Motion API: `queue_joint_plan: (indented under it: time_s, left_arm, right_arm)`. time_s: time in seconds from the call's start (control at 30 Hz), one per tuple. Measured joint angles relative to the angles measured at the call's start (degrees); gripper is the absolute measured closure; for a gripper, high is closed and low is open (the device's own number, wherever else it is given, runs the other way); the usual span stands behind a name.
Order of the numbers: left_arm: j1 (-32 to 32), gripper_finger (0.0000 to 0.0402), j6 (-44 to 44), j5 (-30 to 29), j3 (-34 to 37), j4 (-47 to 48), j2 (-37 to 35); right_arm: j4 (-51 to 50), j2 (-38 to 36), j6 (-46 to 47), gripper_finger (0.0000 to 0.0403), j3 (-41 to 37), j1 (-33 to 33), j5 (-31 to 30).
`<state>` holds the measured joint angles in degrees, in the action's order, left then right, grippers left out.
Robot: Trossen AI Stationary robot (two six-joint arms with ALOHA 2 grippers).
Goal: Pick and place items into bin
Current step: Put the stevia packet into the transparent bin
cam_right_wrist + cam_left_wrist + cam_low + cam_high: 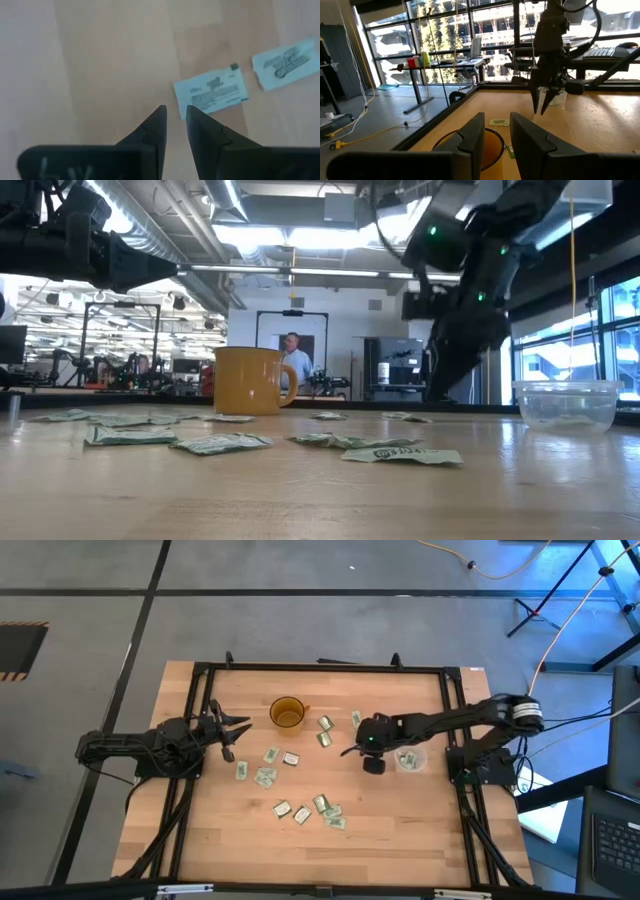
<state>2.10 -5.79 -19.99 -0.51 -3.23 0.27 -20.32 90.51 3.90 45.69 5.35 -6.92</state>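
High view: a wooden table (400, 840) with an amber cup (287, 713) near its far middle edge. Left of the cup, the left gripper (238, 730) waits above the table's left side, its fingers a narrow gap apart and empty. Pale green packets (265, 777) lie scattered on the table beside the cup and nearer the front edge. Right of the cup, the right gripper (352, 749) hangs over bare wood, fingers narrowly parted, holding nothing. Further right stands the clear bin (411, 759), just beside that arm.
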Motion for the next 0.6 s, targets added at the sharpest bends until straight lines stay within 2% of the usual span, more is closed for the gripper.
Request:
queue_joint_plan:
  time_s: [0.37, 0.6]
  left_arm:
    - [-0.01, 0.0316, 0.01, 0.02, 0.02, -0.01, 0.00]
    - [-0.01, 0.0316, 0.01, 0.07, 0.00, 0.01, 0.00]
  right_arm:
    - [2.97, 3.75, -0.08, 0.0325, -0.04, 3.08, 0.14]
    - [3.45, 6.48, 0.06, 0.0338, 0.19, 5.21, 5.05]
